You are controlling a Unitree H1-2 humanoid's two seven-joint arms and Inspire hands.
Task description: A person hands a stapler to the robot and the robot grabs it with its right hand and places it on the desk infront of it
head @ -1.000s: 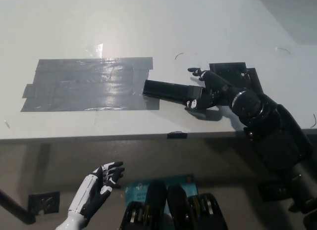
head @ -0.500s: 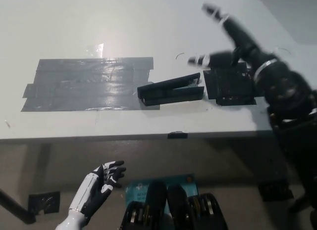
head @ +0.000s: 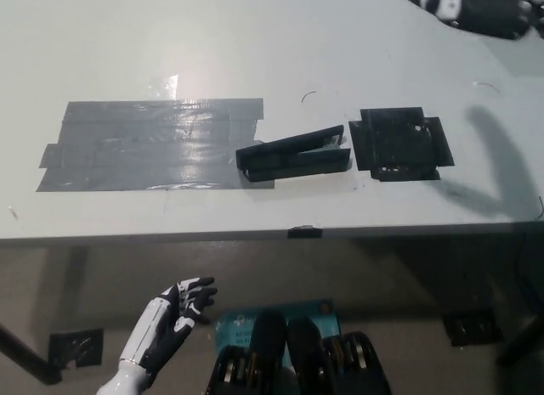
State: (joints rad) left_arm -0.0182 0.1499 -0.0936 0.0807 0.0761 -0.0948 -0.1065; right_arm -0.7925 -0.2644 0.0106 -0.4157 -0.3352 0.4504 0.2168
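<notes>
Fingers of the black right hand (head: 472, 6), high at the far right edge, held nothing I could make out — their spread I could not tell — while the long black stapler (head: 293, 152) lay on the pale grey worktop (head: 255, 47) beside a strip of grey tape (head: 144, 144), so placing looked done and only withdrawal seemed left; the white left hand (head: 174, 314) rested low, fingers apart.

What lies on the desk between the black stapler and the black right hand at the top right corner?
In the head view, a flat black patch lies right of the black stapler; beyond it is bare white desk up to the right hand.
</notes>
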